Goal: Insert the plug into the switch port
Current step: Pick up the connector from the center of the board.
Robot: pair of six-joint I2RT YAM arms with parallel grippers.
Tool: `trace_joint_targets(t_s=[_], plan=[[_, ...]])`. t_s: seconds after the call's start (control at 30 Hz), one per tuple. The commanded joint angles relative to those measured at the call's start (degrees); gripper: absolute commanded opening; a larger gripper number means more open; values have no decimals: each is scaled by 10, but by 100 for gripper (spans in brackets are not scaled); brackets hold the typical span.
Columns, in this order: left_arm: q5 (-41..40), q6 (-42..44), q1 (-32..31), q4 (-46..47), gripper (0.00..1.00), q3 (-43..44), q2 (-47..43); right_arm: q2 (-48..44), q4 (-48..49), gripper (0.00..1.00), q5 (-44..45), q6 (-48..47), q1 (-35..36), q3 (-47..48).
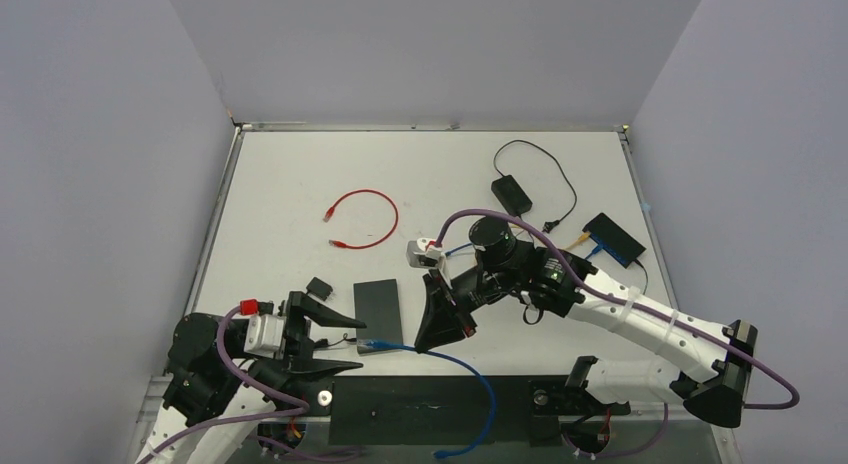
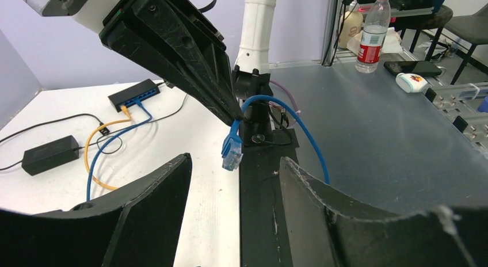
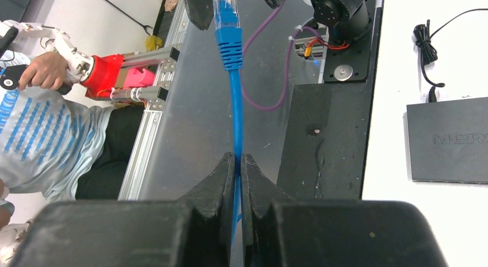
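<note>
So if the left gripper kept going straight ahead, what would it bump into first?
Probably the blue plug, just ahead of its open jaws, its cable pinched by the right gripper; depth is hard to judge.

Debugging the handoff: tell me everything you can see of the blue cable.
The blue cable is a thin, flexible patch lead with a round blue jacket. Its plug has a ribbed blue boot and a clear tip. The right gripper is shut on the cable a little behind the boot, so the plug sticks out free between the open fingers of the left gripper, which look clear of it. Behind the grip the cable arcs over the dark mat to the near table edge, where its other end lies.
</note>
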Motion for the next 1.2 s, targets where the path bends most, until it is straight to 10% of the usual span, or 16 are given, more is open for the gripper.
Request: trace_joint_targets(t_s=[0.0,1.17], plan=[[-13,17,-5,-5,55,1,-5,6,39,0,-4,4,5,31],[-67,48,-12,-38,41,12,-37,18,61,0,12,25,20,6]])
